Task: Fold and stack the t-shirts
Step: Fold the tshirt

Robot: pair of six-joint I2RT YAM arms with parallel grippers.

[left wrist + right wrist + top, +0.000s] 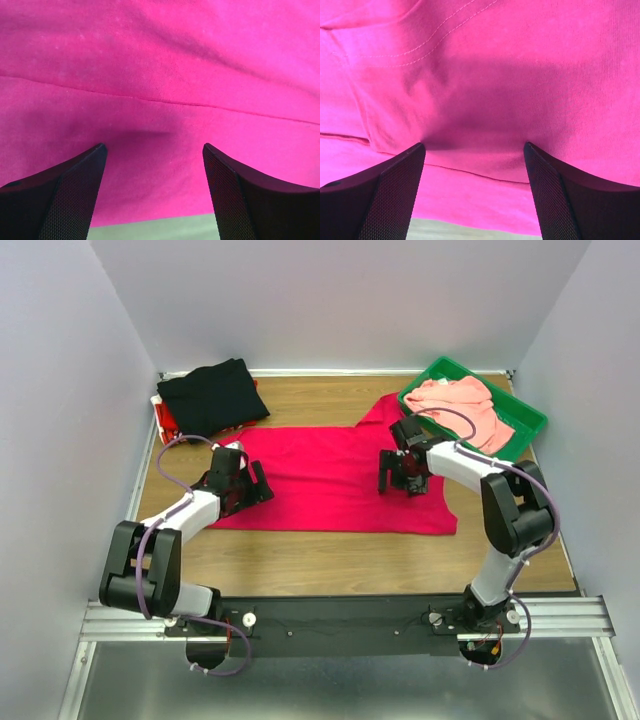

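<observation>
A crimson-magenta t-shirt (335,480) lies spread on the wooden table, with a folded layer edge showing in both wrist views. My left gripper (260,486) is low over its left part, open, with only cloth (165,70) below the jaws (154,146). My right gripper (392,476) stands open on the shirt's right part; its tips (474,144) are just over the cloth (485,90). A black t-shirt (212,395) lies folded at the back left. A pale salmon-pink t-shirt (462,404) is bunched in the green tray.
The green plastic tray (528,420) sits at the back right corner. A red object (164,420) pokes out under the black shirt. White walls close in the table on three sides. Bare wood (340,560) lies between the shirt and the arm bases.
</observation>
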